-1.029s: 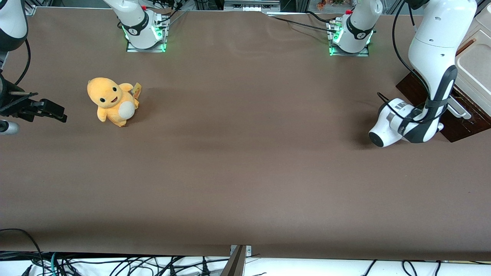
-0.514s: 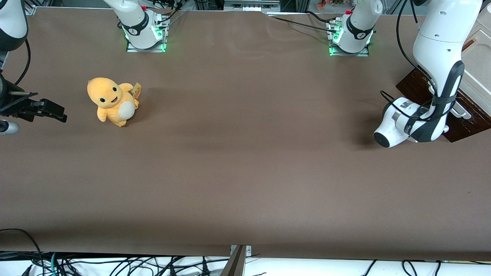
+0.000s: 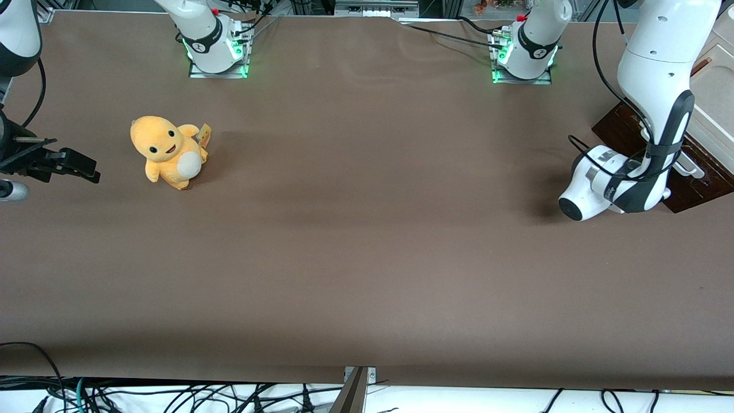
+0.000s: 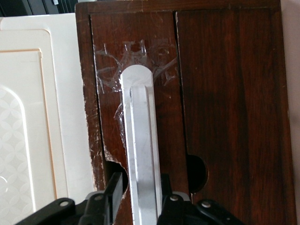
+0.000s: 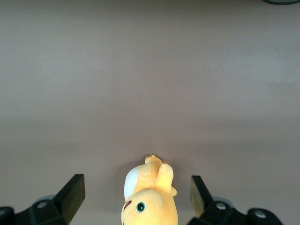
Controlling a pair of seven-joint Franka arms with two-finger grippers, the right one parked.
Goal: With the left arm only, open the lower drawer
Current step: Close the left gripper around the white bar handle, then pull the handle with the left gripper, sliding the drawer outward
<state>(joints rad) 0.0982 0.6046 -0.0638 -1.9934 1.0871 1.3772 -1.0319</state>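
The lower drawer's dark brown front (image 4: 225,93) fills the left wrist view, with its white bar handle (image 4: 140,140) taped on. It looks closed against the cream-white cabinet (image 4: 33,117). My left gripper (image 4: 139,190) is open, with one black finger (image 4: 115,187) on each side of the handle and small gaps to it. In the front view the left arm (image 3: 654,86) bends down at the working arm's end of the table. Its wrist (image 3: 602,183) hides the gripper in front of the drawer front (image 3: 699,186) and handle (image 3: 688,168).
A yellow plush toy (image 3: 166,150) sits on the brown table toward the parked arm's end and also shows in the right wrist view (image 5: 150,197). The cream-white cabinet (image 3: 714,97) stands at the table's edge by the working arm. Two arm bases lit green (image 3: 522,54) stand farthest from the front camera.
The left arm's wrist has shifted a little closer to the drawer front since a second ago. It has held still over the last half second.
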